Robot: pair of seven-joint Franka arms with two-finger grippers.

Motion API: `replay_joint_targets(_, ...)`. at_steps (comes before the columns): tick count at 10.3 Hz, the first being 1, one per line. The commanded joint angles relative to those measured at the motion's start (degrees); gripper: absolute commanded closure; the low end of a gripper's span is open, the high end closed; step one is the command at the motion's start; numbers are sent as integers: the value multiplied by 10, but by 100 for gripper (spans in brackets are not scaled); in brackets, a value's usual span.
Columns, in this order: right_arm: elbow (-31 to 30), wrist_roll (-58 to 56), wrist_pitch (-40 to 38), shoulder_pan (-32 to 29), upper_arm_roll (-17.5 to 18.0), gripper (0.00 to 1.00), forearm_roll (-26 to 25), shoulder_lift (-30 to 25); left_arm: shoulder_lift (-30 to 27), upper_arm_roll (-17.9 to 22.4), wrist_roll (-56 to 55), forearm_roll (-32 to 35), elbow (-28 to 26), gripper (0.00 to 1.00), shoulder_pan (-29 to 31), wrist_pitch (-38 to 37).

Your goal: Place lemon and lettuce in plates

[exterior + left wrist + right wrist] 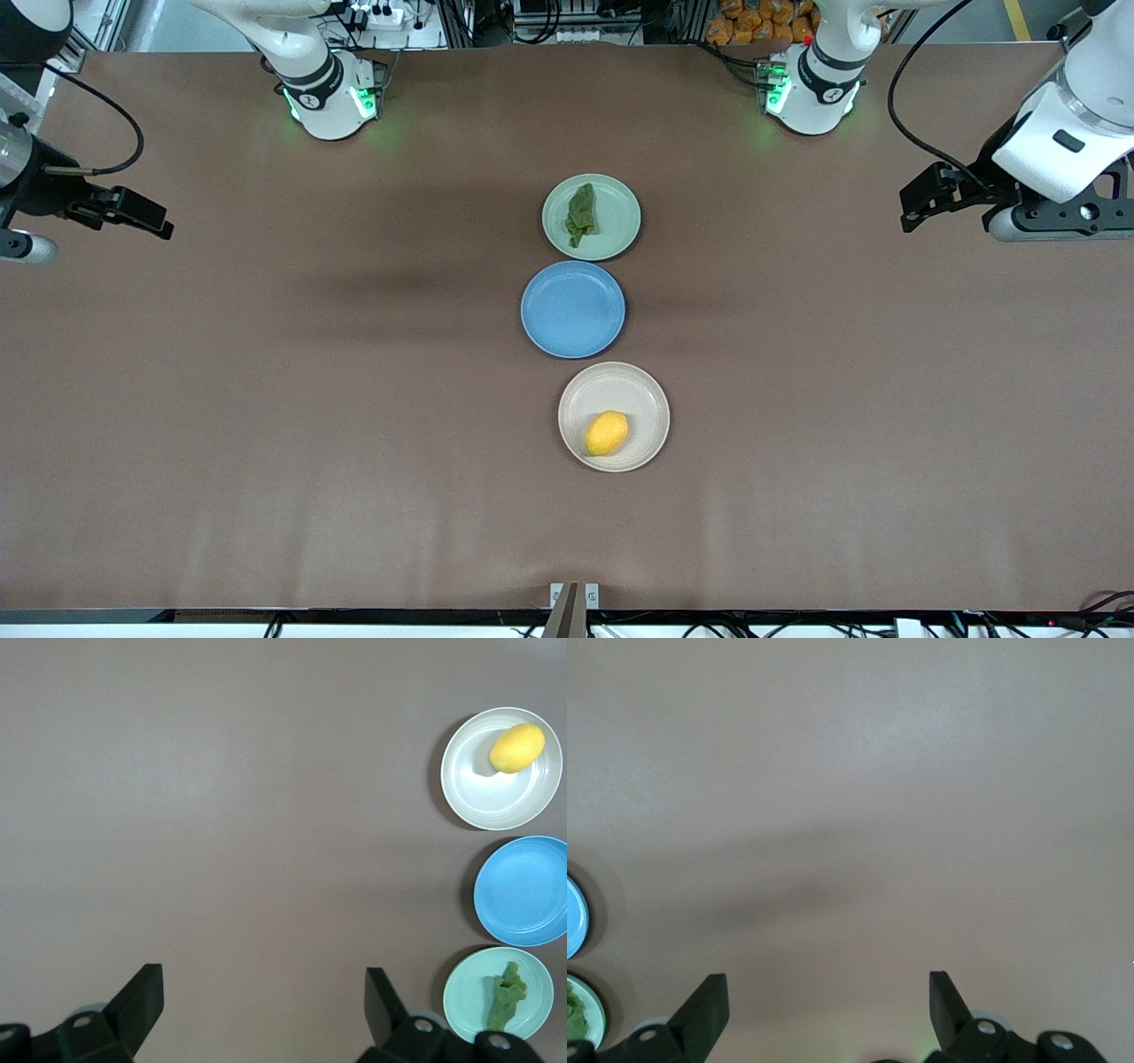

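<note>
Since the lemon [607, 433] already sits in the beige plate [651, 399] and the lettuce [582, 214] in the mint plate [620, 199], well clear of both jaws, placing looks done: left gripper [264, 999] and right gripper [828, 1001] hang wide open, empty, over bare table [266, 399], so nothing seems left but waiting.

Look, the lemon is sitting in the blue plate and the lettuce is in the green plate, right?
Not quite. The lemon sits in the beige plate, the one nearest the front camera, not the blue plate, which holds nothing. The lettuce is indeed in the green plate. The front view shows it, and the left wrist view agrees.
</note>
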Motion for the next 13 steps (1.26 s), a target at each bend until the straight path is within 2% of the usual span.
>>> replay_joint_targets(1,-14,-3,7,-13,7,0,10,-17,7,0,15,1,17,0,0,-14)
replay_joint_targets(10,18,0,13,-11,7,0,10,-1,7,0,14,1,15,0,1,-14)
replay_joint_targets(13,75,-3,-35,-10,7,0,6,27,7,0,12,0,13,0,0,-14)
